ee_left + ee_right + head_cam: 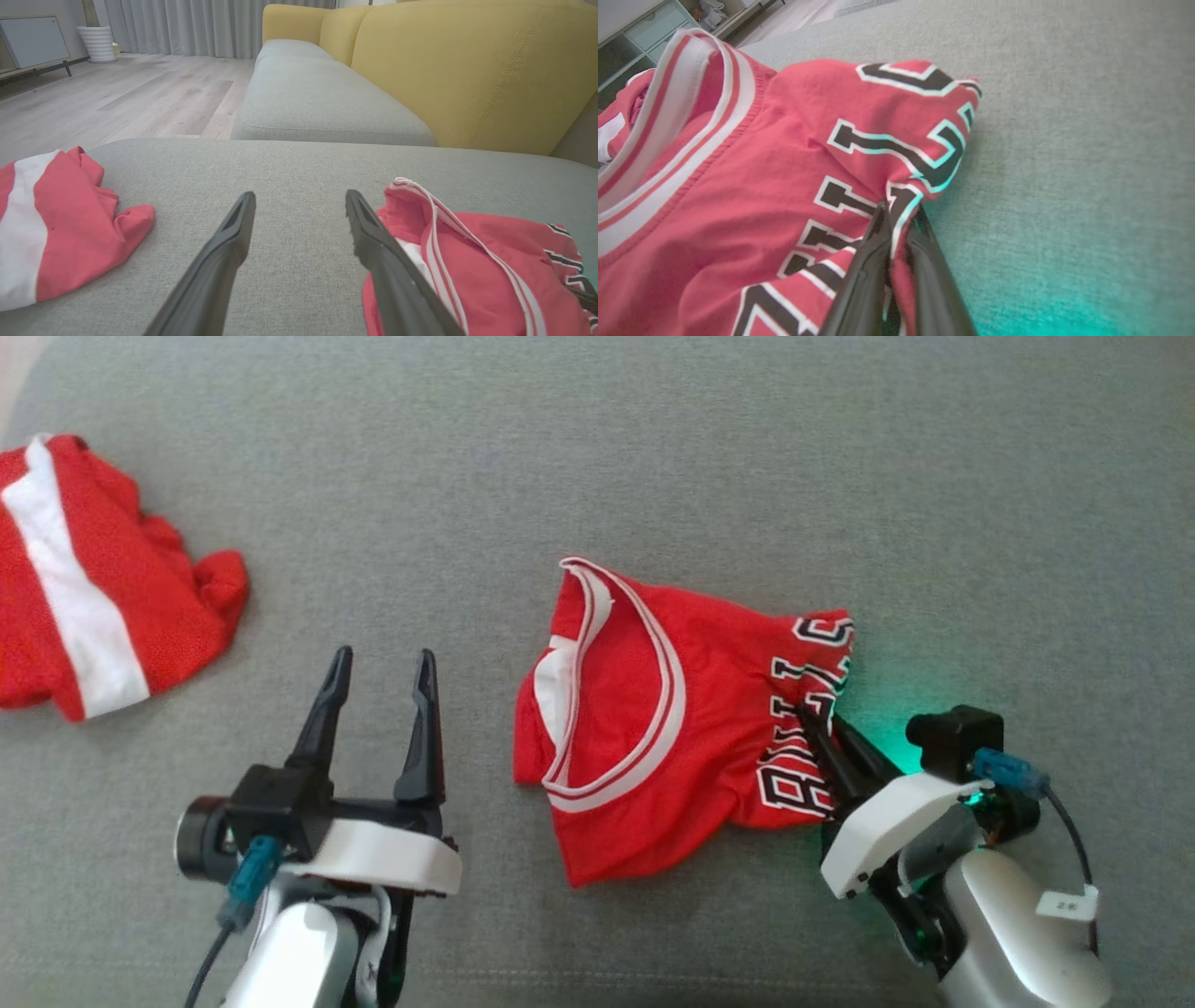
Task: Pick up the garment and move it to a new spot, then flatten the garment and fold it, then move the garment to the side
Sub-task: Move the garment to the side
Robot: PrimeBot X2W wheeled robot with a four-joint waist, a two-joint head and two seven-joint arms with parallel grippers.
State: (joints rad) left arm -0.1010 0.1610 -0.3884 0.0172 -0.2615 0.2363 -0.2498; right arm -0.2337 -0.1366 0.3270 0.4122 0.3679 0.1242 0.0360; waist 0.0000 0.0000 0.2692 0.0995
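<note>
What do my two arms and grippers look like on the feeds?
The left gripper and right gripper match: two long tapered dark fingers, white wrist shell, black camera block, blue plug with dark cable, silver forearm. The right forearm carries a small white label.

Soft, even daylight, faint shadows. Teal glow tints the grey cushion (934, 616) by my right gripper (810, 714); that wrist view looks slightly blurred.

Jersey (644, 728): smooth matt cloth, ribbed trim. Sofa cushion (653, 448): coarse grey woven fabric. My fingers (219, 261): matt blk plastic.
</note>
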